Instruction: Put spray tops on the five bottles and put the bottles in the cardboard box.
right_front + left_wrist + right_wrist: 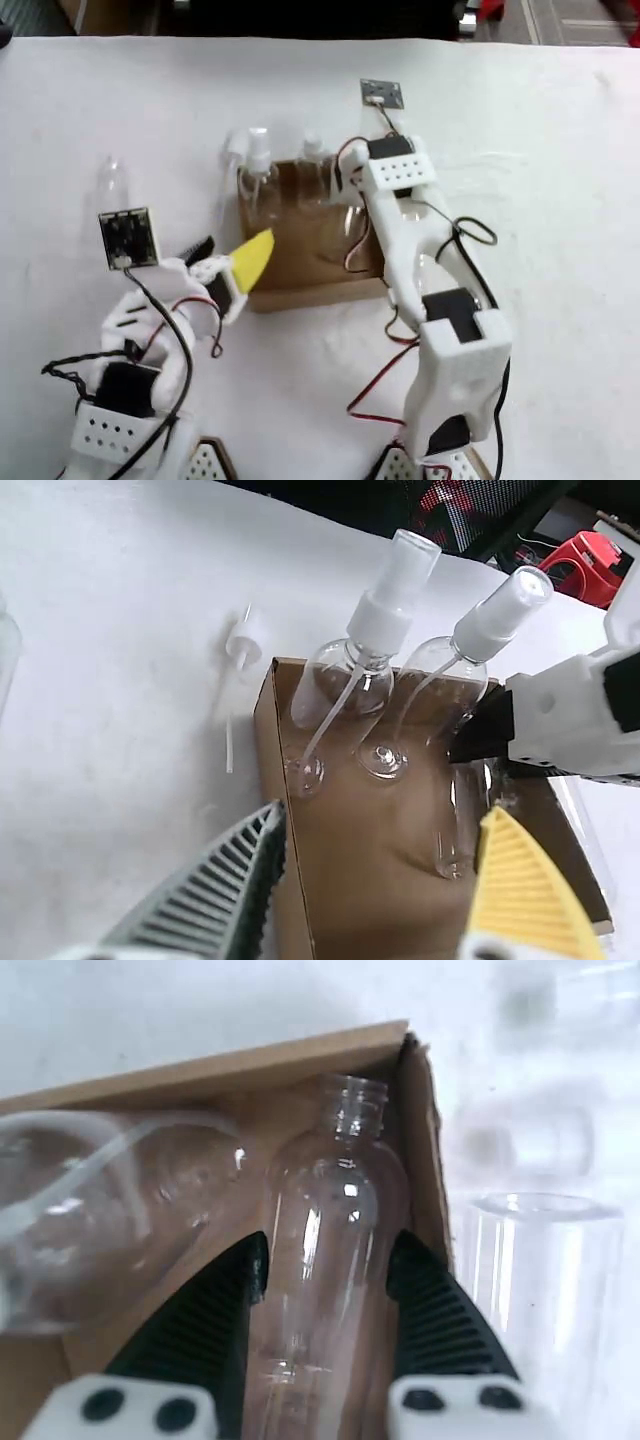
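The right wrist view makes the grip plain: my right gripper (pixel 328 1252) is closed on an uncapped bottle (pixel 335 1170) lying in the box (pixel 200 1068) along its right wall. From above I count five bottles. Two capped bottles (pixel 260 175) lean at the box's far wall, one is in my grip, a left bottle (pixel 113 180) is well out on the table, and a right bottle (pixel 530 1260) is just outside the box. One loose top (pixel 243 643) lies left of the box. My left gripper (pixel 382 825) is wide and empty over the near-left corner, with the gripped bottle to its right.
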`<move>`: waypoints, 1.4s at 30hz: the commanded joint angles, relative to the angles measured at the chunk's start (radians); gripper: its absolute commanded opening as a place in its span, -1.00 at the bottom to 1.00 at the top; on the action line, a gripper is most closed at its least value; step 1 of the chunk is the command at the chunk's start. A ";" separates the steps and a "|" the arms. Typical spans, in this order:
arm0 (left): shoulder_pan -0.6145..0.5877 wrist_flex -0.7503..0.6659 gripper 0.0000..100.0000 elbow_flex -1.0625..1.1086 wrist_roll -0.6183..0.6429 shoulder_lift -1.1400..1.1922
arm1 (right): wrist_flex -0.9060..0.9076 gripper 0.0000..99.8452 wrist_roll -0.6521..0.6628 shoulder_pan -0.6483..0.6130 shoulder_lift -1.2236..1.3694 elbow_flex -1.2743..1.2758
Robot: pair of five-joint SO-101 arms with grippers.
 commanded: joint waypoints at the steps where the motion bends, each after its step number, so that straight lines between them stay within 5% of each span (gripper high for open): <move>1: 0.007 0.002 -0.42 -0.005 0.008 -0.024 | 0.015 -0.92 0.002 0.005 -0.116 -0.026; 25: 0.007 -0.002 -0.42 0.015 0.006 -0.028 | 0.024 -0.92 0.118 0.010 -0.536 0.091; 34: 0.007 0.000 -0.42 0.015 0.006 -0.028 | -0.489 -0.92 0.269 0.019 -0.834 0.632; 42: 0.007 0.000 -0.42 0.015 0.006 -0.027 | -0.812 -0.92 0.272 0.019 -0.809 0.789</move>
